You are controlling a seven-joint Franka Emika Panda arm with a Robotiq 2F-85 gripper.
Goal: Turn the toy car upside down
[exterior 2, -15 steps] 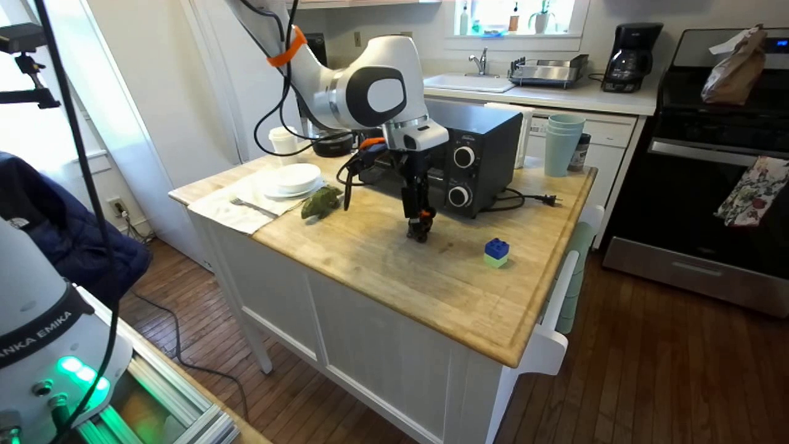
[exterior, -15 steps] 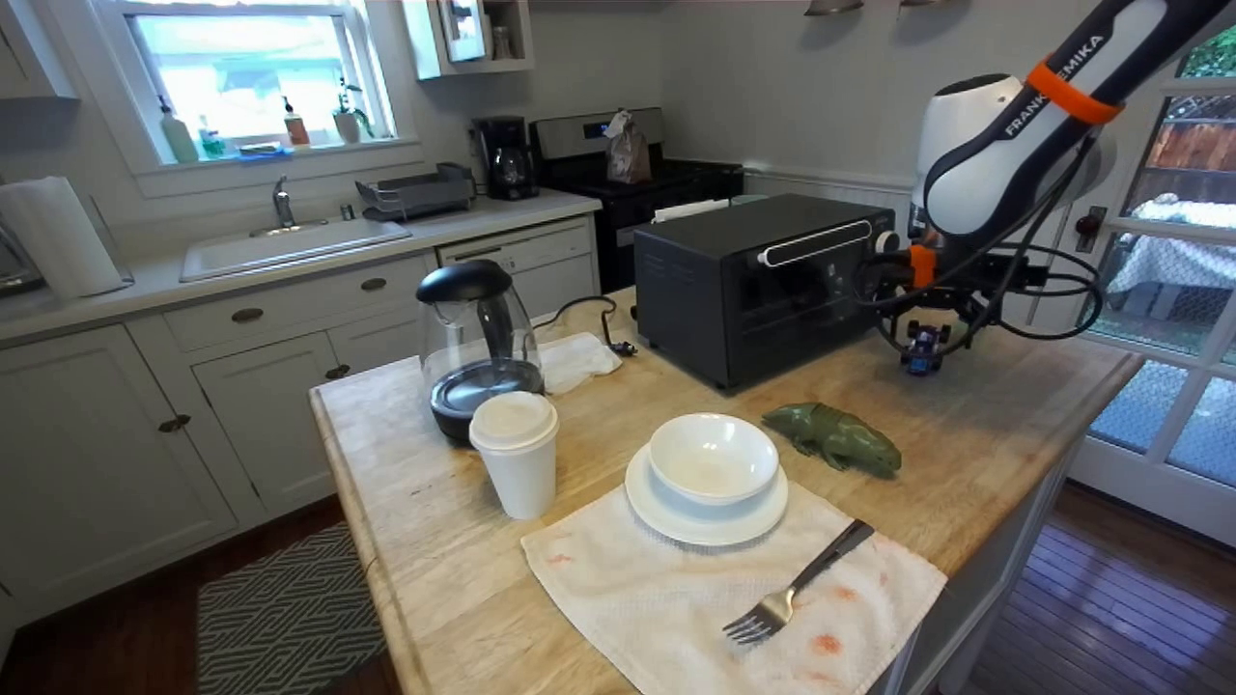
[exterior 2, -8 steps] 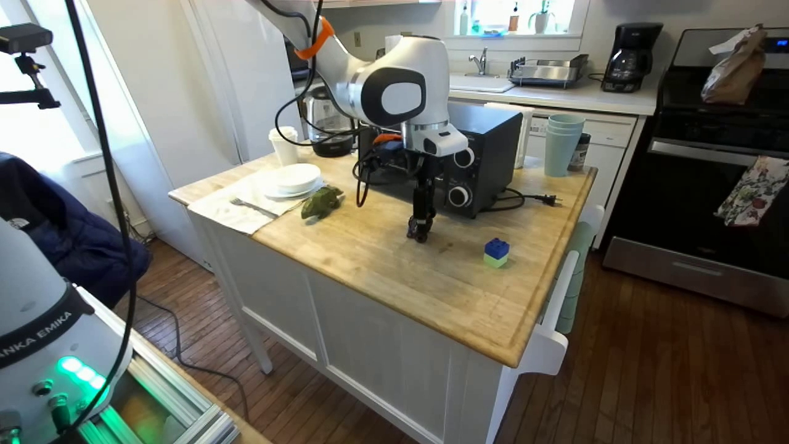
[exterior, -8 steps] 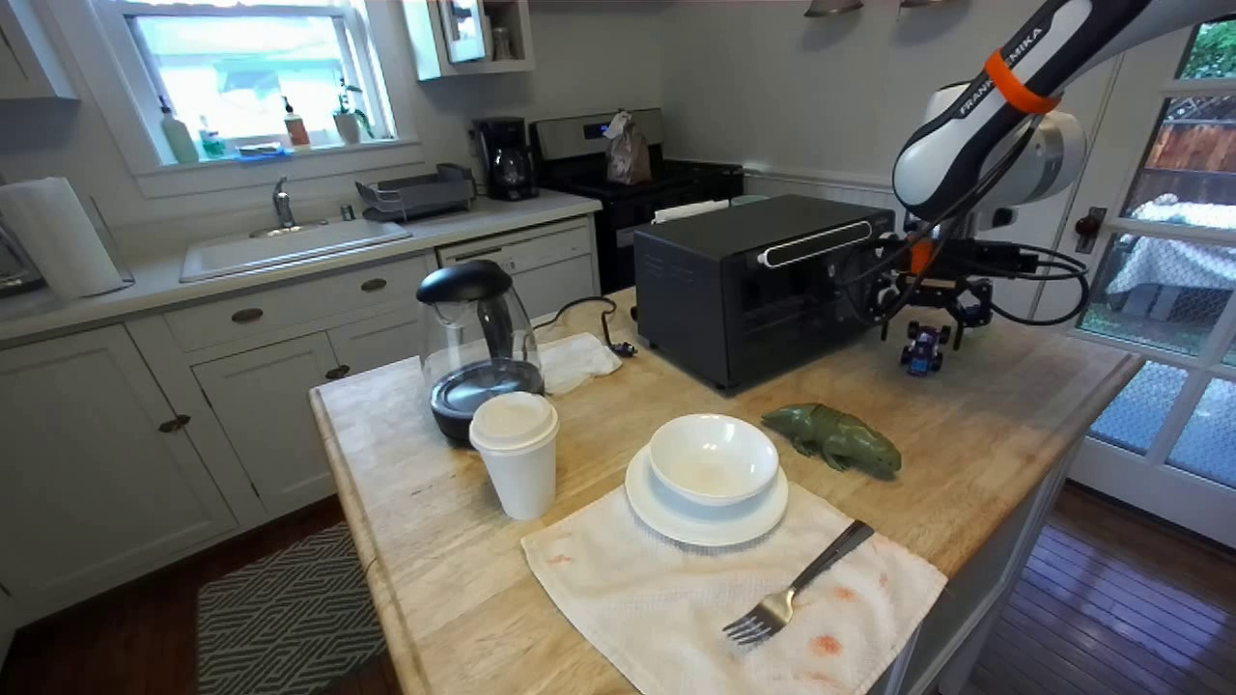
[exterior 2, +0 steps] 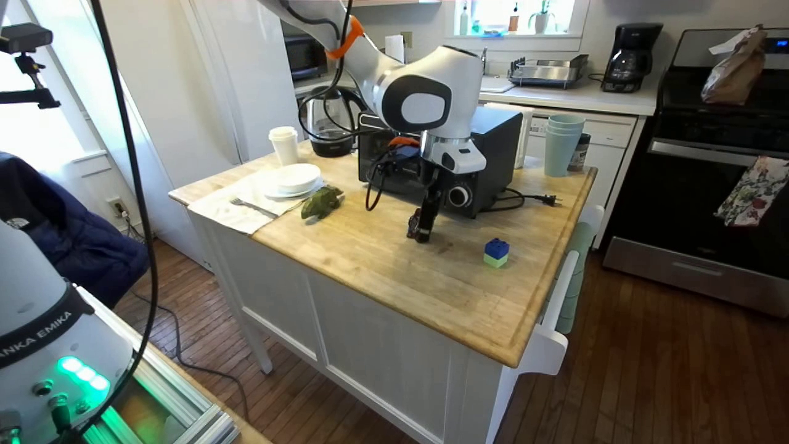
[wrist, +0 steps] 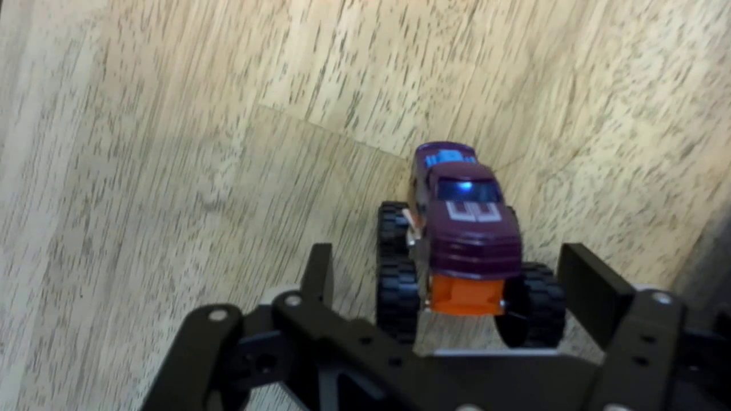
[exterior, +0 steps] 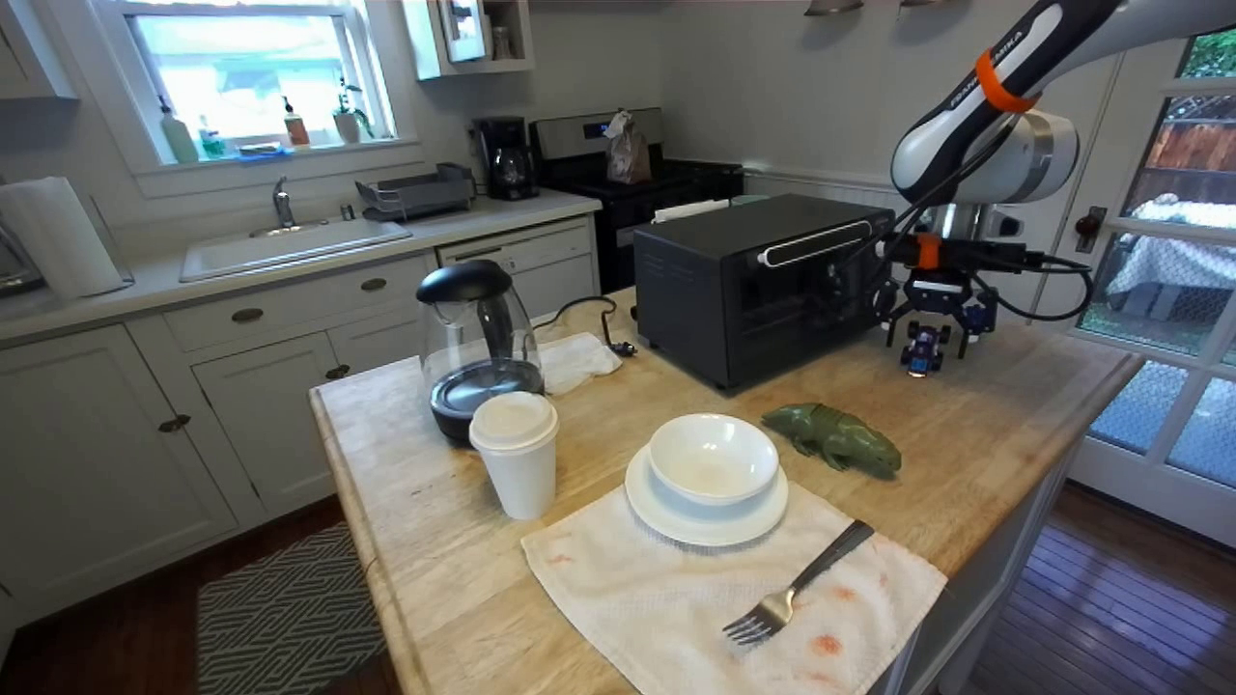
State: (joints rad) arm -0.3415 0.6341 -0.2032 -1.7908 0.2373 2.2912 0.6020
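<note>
Black fingers (wrist: 321, 277) stand spread at the tip of the gripper (wrist: 457, 278), low over the wooden tabletop (wrist: 188, 217). Between them, in the wrist view, rests a purple toy monster truck (wrist: 474, 240), its roof facing that camera, orange at its nearer end; whether a tyre touches a finger, I cannot tell. Near the fingers are the black toaster oven (exterior: 763, 290) and, in an exterior view, a blue brick (exterior 2: 497, 248) stacked on a pale green brick (exterior 2: 495, 261). Farther from them lies a green animal figure (exterior: 832, 439), then a white bowl (exterior: 713, 454) on a plate (exterior: 705, 527), and a fork (exterior: 819, 565) on a stained napkin (exterior: 657, 618). Well apart stand a lidded white cup (exterior: 517, 463) and a glass kettle (exterior: 483, 386); beyond the tabletop is a coffee maker (exterior: 505, 159).
</note>
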